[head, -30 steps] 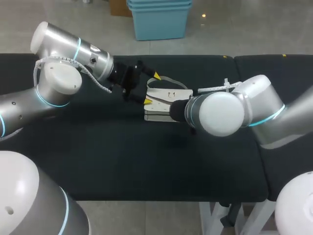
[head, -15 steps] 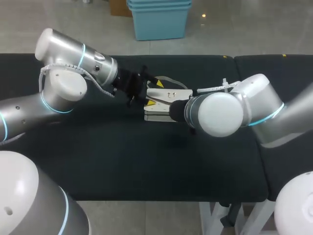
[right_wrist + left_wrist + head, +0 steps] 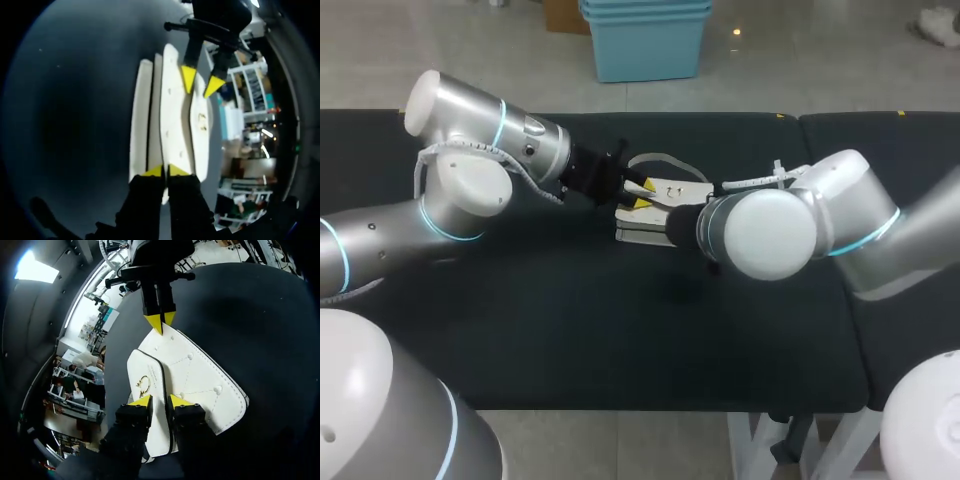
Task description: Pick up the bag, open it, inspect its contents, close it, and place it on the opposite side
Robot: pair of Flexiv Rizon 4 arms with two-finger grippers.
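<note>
Starting the opening step: bag (image 3: 195,380) flat on the table (image 3: 620,330), flap down, right claw (image 3: 164,171) pinched tight on 1 end, left claw (image 3: 159,401) at flap edge, grip unclear; opening, inspection, closing, placing all pending.

White bag (image 3: 200,380) with black edging, gold clasp (image 3: 143,385), black table (image 3: 620,330)

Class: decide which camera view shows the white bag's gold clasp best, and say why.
The left wrist view: the clasp lies plain on the bag flap, just ahead of the left gripper. The right wrist view shows it small and side-on; the head view, a tiny mark.
</note>
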